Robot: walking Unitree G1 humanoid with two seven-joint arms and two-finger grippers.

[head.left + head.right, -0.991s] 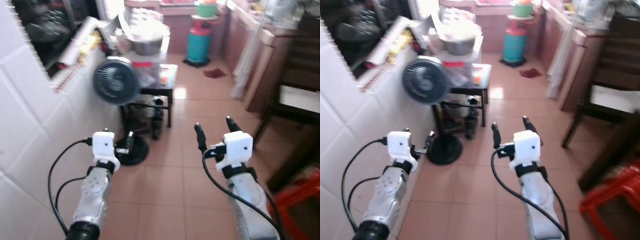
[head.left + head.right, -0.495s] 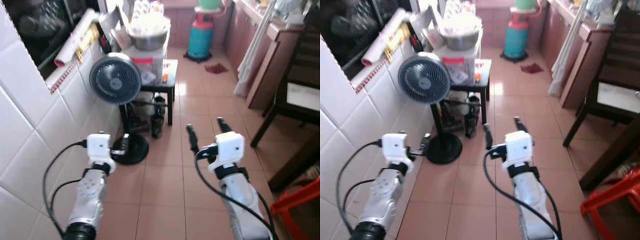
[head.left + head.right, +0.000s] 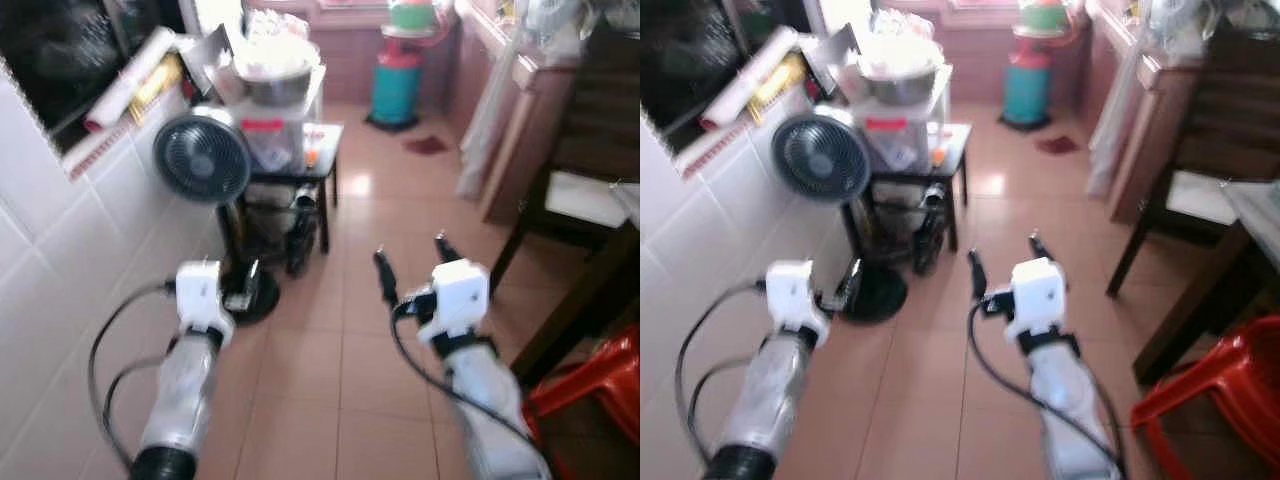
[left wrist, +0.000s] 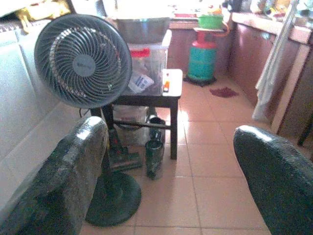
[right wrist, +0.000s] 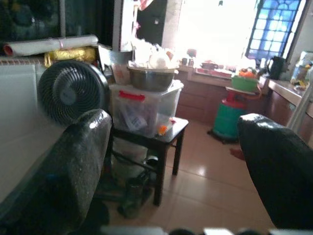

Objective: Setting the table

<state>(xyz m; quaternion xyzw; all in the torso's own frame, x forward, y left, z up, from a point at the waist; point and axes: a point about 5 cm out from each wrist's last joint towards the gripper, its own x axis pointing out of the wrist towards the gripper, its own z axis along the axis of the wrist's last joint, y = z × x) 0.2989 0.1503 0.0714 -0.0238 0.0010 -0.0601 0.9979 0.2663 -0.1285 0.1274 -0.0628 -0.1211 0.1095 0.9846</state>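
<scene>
Here we see both arms raised over the tiled floor [image 3: 340, 380]: left gripper [image 3: 240, 283] and right gripper [image 3: 412, 262], fingers spread, holding nothing. Far left, a fan [image 3: 201, 158] stands beside a small bench [image 3: 325, 160] carrying a plastic box [image 4: 146, 68] and metal bowl [image 3: 275, 85]. No tableware can be identified.

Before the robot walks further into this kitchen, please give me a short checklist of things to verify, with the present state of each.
1. Left gripper carries nothing, fingers apart: ok.
2. Right gripper carries nothing, fingers apart: ok.
3. Bare tiled floor straight ahead toward the gas cylinder: ok.
4. Standing fan and its round base lie close beside the left arm: not ok.
5. Red plastic stool and dark wooden chair crowd the right side: not ok.
6. Tableware to fetch for setting the table: cannot tell; the pictures are blurred.
</scene>
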